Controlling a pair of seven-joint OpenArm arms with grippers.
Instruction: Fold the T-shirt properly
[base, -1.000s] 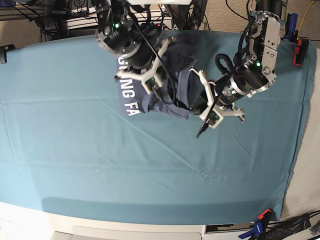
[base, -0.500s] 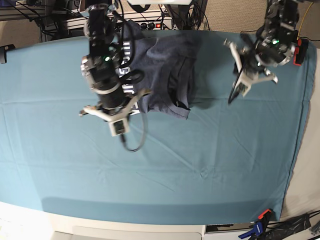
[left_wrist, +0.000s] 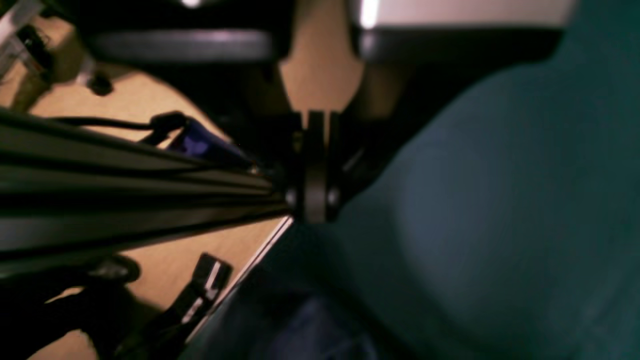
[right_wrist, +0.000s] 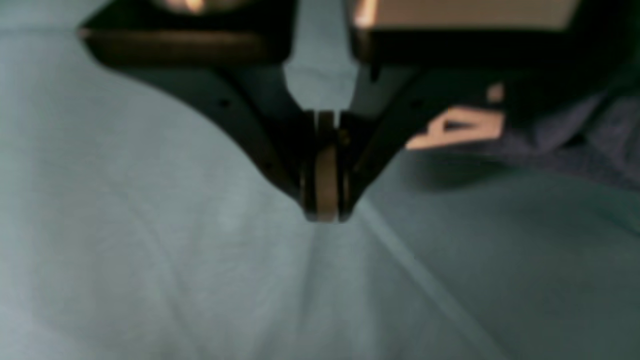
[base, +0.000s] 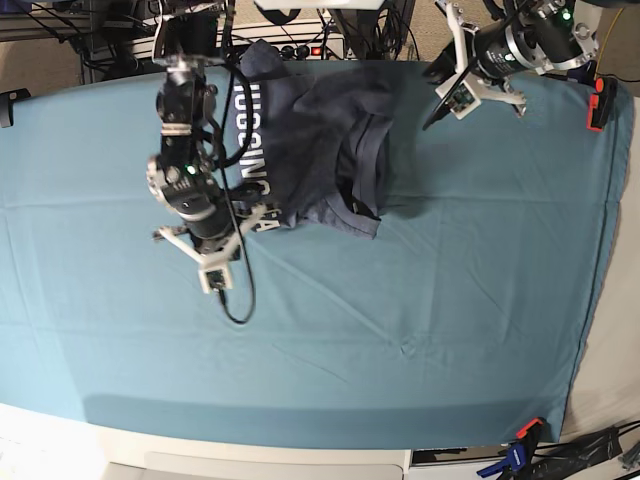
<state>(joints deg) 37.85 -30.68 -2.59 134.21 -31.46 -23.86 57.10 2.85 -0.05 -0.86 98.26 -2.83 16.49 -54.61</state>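
The T-shirt sits bunched at the far edge of the tablecloth, lettering facing up. Both the left gripper and right gripper are closed and hold nothing. Open them, grab 2 corners and spread it flat before you fold.

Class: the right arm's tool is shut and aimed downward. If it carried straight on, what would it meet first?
Probably the teal tablecloth: the right tool points at bare cloth, beside the T-shirt, not over it.
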